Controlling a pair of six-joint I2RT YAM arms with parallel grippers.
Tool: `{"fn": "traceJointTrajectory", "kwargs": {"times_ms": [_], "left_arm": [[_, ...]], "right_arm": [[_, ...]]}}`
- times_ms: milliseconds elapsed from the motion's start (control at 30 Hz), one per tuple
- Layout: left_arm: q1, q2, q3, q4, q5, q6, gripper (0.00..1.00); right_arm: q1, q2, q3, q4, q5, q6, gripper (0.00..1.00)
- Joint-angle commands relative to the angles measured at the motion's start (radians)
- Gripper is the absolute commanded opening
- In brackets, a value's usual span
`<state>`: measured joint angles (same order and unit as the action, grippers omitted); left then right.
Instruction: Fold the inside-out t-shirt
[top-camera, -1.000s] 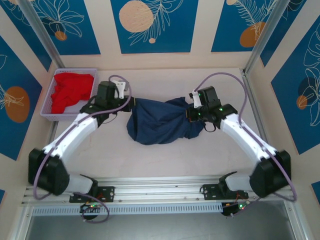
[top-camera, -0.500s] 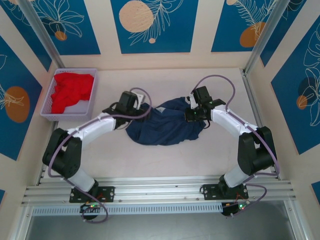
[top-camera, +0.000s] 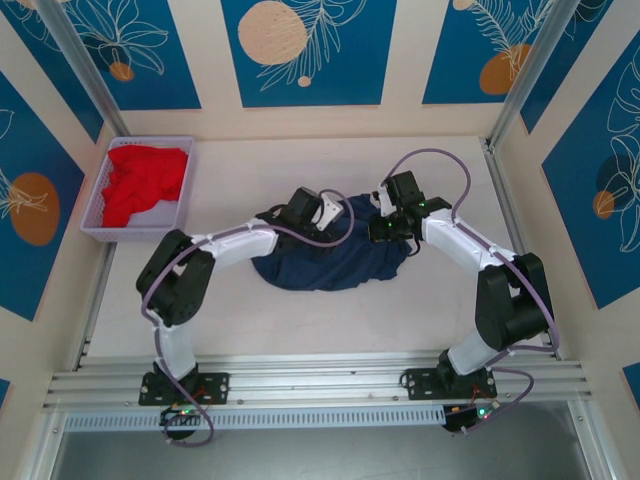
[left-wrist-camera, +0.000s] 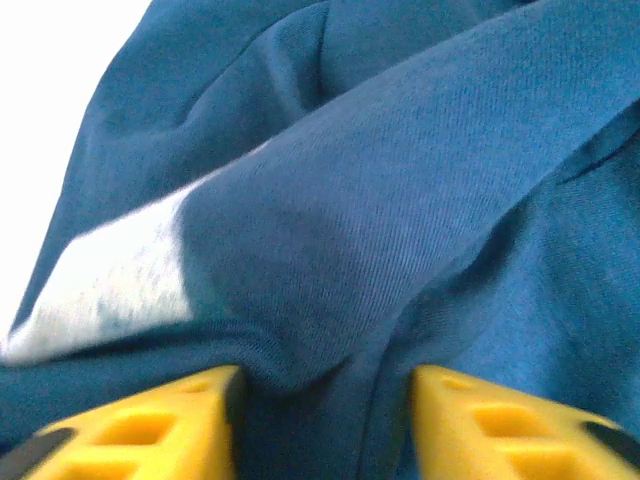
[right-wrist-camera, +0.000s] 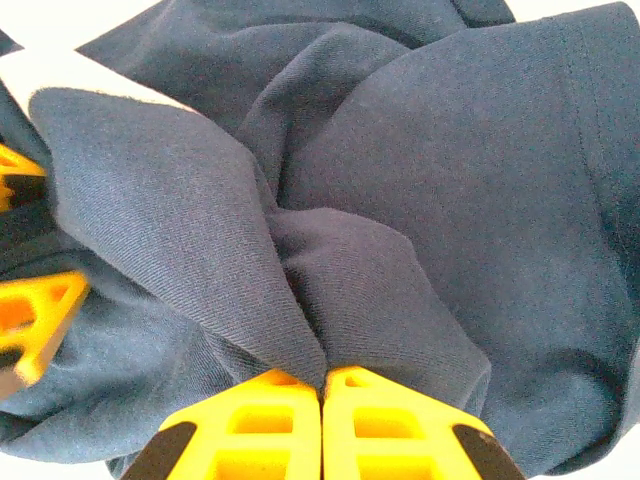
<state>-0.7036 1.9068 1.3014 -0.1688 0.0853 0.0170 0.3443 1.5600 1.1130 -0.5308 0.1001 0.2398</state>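
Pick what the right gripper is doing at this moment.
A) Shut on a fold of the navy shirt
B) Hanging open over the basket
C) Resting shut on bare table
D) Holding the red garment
A: in the right wrist view the right gripper has its yellow tips pressed together on a pinched fold of the navy shirt.

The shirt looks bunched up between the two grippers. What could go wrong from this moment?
1. The right gripper is shut on a thick bunched fold of the t-shirt; pulling may drag several layers together.
2. The left gripper, jaws apart around a ridge, might also catch extra layers.
3. Both grippers work close together, so they could collide.
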Motion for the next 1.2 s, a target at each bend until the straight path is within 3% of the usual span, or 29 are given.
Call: {"fn": "traceJointTrajectory", "kwargs": {"times_ms": [0,100,167,267,400,533,733,833,1000,1167], "left_arm": [[-0.005,0.045,0.08,-0.053,0.035,0.04,0.33],[-0.001,0.062,0.113,-0.076,0.076,0.035,0.1],[0.009,0.04,0.111,-0.077,0.13,0.004,0.01],[0.044,-0.044,0.065,-0.035,0.281,-0.105,0.0],[0.085,-0.174,-0.024,0.048,0.447,-0.286,0.0],[0.093,-0.25,-0.048,0.0,0.462,-0.353,0.0],[0.101,-0.319,-0.078,-0.011,0.464,-0.408,0.0],[0.101,-0.337,-0.082,-0.014,0.463,-0.418,0.0],[0.101,-0.355,-0.086,-0.016,0.463,-0.433,0.0],[0.101,-0.384,-0.098,-0.018,0.462,-0.434,0.0]], "right_arm": [[-0.005,-0.037,0.015,0.003,-0.019,-0.002,0.08],[-0.01,-0.05,0.011,0.001,-0.014,-0.001,0.08],[-0.013,-0.063,0.009,-0.001,-0.002,0.0,0.09],[-0.016,-0.085,0.005,-0.006,0.036,0.006,0.14],[-0.012,-0.119,-0.008,-0.011,0.091,0.009,0.29],[0.009,-0.221,-0.069,0.035,0.045,0.006,0.38],[0.094,-0.435,-0.237,0.177,-0.15,0.048,0.42],[0.136,-0.468,-0.305,0.258,-0.214,0.132,0.42],[0.215,-0.404,-0.345,0.336,-0.128,0.272,0.42],[0.223,-0.296,-0.327,0.368,-0.008,0.37,0.44]]}}
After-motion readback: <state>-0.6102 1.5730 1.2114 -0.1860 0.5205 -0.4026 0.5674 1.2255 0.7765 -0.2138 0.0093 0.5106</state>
